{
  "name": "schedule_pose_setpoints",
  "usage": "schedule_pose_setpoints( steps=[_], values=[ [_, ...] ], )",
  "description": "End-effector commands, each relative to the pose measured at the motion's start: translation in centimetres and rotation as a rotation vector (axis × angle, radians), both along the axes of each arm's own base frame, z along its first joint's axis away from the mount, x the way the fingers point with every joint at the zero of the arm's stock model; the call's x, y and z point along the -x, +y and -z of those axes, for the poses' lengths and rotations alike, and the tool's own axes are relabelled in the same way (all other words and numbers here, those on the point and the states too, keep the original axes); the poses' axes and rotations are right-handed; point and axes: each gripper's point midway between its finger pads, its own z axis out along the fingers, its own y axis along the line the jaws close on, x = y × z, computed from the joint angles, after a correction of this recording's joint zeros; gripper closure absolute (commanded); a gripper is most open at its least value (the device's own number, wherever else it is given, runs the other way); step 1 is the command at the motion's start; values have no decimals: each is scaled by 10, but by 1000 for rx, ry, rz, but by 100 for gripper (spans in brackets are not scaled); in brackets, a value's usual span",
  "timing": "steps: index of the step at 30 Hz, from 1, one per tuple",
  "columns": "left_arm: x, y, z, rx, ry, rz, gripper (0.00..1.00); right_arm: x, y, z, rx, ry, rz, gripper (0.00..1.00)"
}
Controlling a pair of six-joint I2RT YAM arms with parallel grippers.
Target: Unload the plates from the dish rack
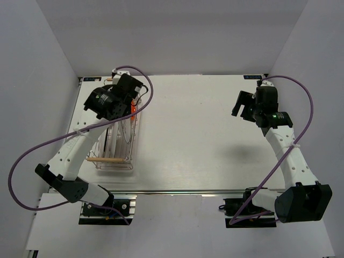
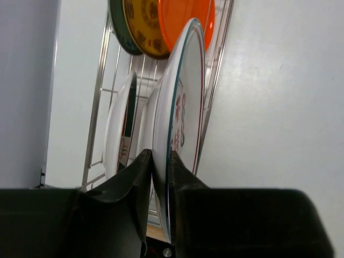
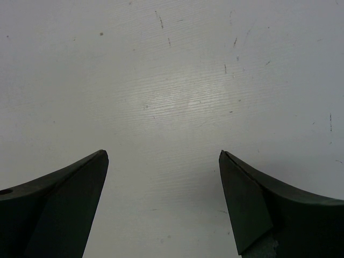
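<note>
The silver wire dish rack stands at the left of the table, and its wires show in the left wrist view. My left gripper is over the rack's far end. It is shut on the rim of an upright white plate with red characters and a green-red rim. A second white plate stands in the rack beside it. Orange-red, yellow-brown and teal-patterned plates stand farther along. My right gripper is open and empty over bare table.
The rack has a wooden rod handle at its near end and another at the far end. Grey walls close in the table at the left, back and right. White table surface lies between the rack and my right arm.
</note>
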Motion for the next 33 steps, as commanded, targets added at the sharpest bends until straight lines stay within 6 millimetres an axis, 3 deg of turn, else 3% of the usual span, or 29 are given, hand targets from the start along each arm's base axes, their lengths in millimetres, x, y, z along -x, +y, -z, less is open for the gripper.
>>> schedule_pose_setpoints(
  steps=[1, 10, 13, 14, 15, 17, 22, 24, 25, 27, 33],
  values=[
    [-4, -5, -49, 124, -166, -8, 100, -6, 3, -23, -15, -56, -6, 11],
    [-20, -11, -115, 202, -362, 23, 100, -6, 1, -32, -15, -85, 1, 11],
    [-23, -32, -131, 287, -414, 136, 100, -5, -1, -33, -11, -92, 8, 11],
    [-28, -55, -125, 352, -406, 225, 100, -5, -1, -33, -9, -92, 10, 11],
    [-25, -64, -126, 377, -412, 286, 100, -5, -2, -33, -13, -92, 18, 11],
    [-26, -104, -112, 476, -371, 447, 100, -5, -3, -37, -19, -108, 32, 11],
    [-39, -169, -66, 614, -261, 647, 100, 0, -4, -46, -54, -154, 63, 11],
    [-38, -191, -35, 664, -176, 715, 100, 1, -4, -45, -65, -161, 67, 11],
    [-42, -199, -34, 686, -188, 740, 100, 3, -3, -48, -70, -172, 63, 11],
    [-41, -210, -12, 710, -135, 768, 100, 4, -2, -49, -79, -186, 58, 11],
    [-51, -235, 35, 786, -84, 794, 100, 9, 7, -26, -112, -135, 25, 11]
  ],
)
